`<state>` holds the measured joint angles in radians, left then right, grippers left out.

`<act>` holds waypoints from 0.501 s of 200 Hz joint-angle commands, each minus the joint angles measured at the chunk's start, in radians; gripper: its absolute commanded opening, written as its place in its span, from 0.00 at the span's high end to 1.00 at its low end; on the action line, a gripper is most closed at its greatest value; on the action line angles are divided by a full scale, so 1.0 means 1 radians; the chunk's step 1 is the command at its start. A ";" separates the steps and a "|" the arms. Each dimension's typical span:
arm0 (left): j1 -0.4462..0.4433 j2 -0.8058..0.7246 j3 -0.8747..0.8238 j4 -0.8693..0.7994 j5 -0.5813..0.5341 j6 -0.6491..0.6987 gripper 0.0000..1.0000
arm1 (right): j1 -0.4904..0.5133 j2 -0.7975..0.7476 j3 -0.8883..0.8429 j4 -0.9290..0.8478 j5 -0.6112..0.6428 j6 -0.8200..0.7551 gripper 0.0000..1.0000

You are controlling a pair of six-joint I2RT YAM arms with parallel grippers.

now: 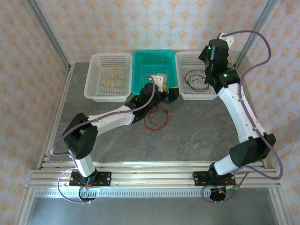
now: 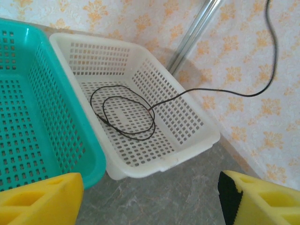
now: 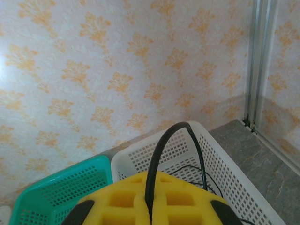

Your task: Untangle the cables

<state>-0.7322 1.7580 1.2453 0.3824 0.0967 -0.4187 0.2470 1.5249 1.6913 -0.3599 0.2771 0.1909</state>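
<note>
We count three cables, already apart. The yellow cable [image 1: 111, 77] lies in the white basket at eleven o'clock [image 1: 93, 93]. The black cable [image 2: 124, 115] is coiled in the white basket at one o'clock [image 2: 187, 150]. The red cable [image 1: 156, 118] rests loose on the worktop [image 1: 197, 126], near the middle and in front of the teal basket [image 2: 93, 159] at twelve. The right claw [image 3: 150, 206] is pressed together, pinching a strand of the black cable. From the pinch the wire arches up and drops into its basket, with the tail strung through the air. The left claw [image 2: 150, 206] is spread wide and holds nothing, and the red coil lies just beside it, toward six o'clock. We judge these wires very light, thin and floppy, with a little spring that keeps them in loops. They will not break, but the smooth jacket can slip out of a shallow pinch, and lifting one strand is likely to drag the whole coil along. For the red one we would take a single strand on the outer arc, away from where its loops cross. We would close fully on it low against the worktop.
</note>
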 commanded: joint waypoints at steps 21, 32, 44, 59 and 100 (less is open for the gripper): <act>0.041 0.043 0.098 -0.021 0.062 0.010 0.23 | -0.076 0.130 0.115 0.023 -0.107 0.024 1.00; 0.048 0.058 0.122 -0.031 0.069 0.014 0.23 | -0.096 0.178 0.144 0.015 -0.124 0.037 1.00; 0.053 0.076 0.150 -0.048 0.076 0.020 0.23 | -0.119 0.229 0.187 -0.002 -0.151 0.060 1.00; 0.057 0.099 0.179 -0.063 0.083 0.026 0.24 | -0.145 0.307 0.245 -0.027 -0.185 0.080 1.00; 0.059 0.144 0.227 -0.097 0.094 0.034 0.24 | -0.164 0.500 0.398 -0.100 -0.213 0.089 1.00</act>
<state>-0.6781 1.8816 1.4311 0.3244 0.1631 -0.4103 0.0868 1.9446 2.0033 -0.3908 0.0998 0.2588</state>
